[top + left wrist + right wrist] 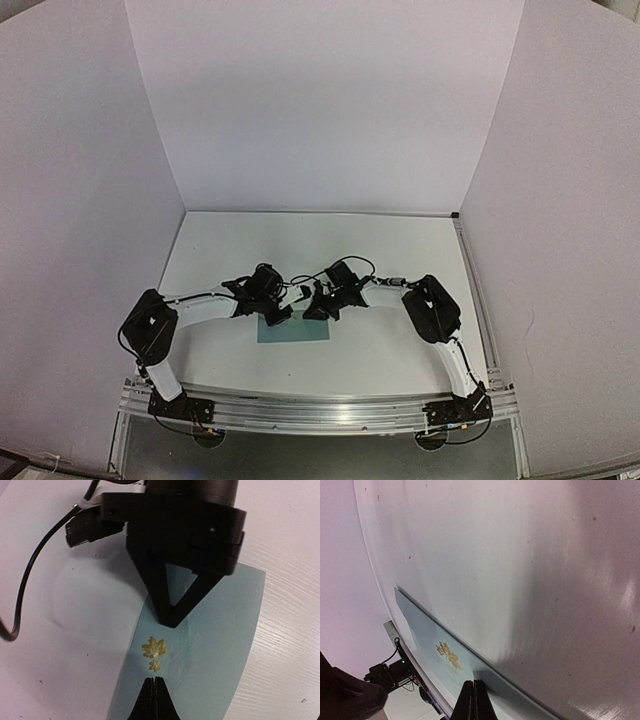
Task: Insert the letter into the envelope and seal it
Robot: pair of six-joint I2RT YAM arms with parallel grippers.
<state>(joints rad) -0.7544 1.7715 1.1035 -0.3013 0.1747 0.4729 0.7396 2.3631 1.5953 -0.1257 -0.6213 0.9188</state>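
Note:
The pale teal envelope (297, 331) lies flat on the white table, flap folded down, with a gold maple-leaf sticker (154, 649) at the flap's tip. The envelope also shows in the right wrist view (422, 630) with the sticker (449, 655). My left gripper (154, 681) is shut and empty, its tips over the envelope just short of the sticker. My right gripper (473, 684) is shut and empty; in the left wrist view its closed tips (170, 619) point down onto the envelope on the sticker's other side. The letter is not in view.
White walls enclose the table (400, 260) on three sides. The aluminium rail (320, 410) with both arm bases runs along the near edge. A black cable (22, 590) loops left of the right gripper.

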